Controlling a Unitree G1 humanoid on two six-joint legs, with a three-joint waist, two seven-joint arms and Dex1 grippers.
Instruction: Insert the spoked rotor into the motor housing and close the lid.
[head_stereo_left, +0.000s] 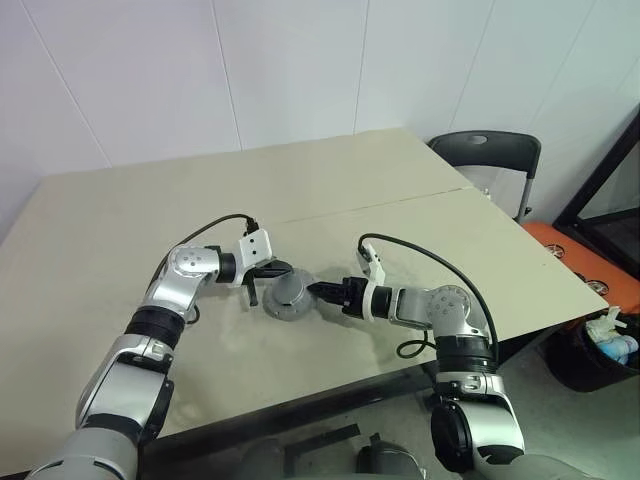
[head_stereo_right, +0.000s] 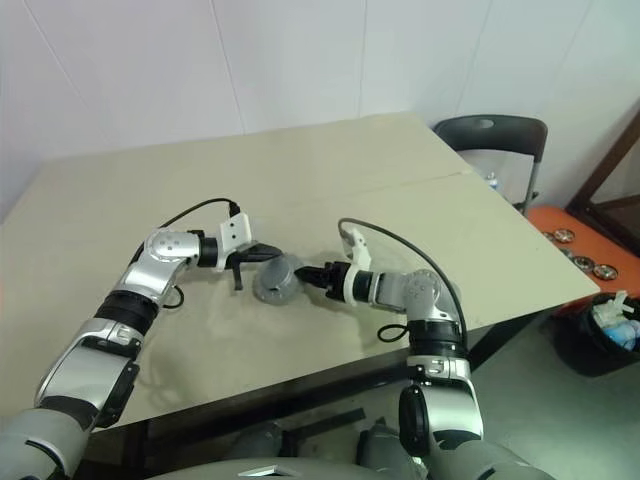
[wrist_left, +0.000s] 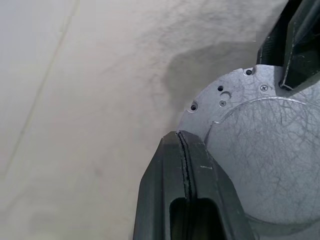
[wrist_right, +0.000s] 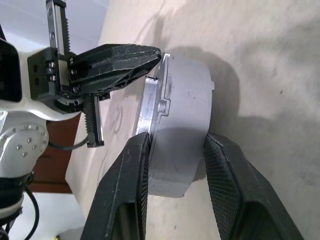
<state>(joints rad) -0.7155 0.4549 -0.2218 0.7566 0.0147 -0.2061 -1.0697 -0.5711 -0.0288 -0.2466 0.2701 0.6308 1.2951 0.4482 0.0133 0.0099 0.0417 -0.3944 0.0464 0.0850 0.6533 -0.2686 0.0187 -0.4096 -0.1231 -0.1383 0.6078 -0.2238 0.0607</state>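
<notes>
Motor housing (wrist_right: 182, 125) with lid (wrist_left: 260, 150) on, held just above tabletop (head_stereo_left: 400, 170) between right gripper (head_stereo_left: 318, 291) fingers; closed left gripper (head_stereo_left: 281, 270) presses lid. Risk: off-centre push tilts the lid, jamming it

One grey motor housing (head_stereo_left: 287, 296) sits between two sets of black fingers (wrist_right: 125, 60); one counter (head_stereo_left: 120, 220), one dark chair (head_stereo_left: 487, 150), one black bin (head_stereo_left: 600, 350)
</notes>
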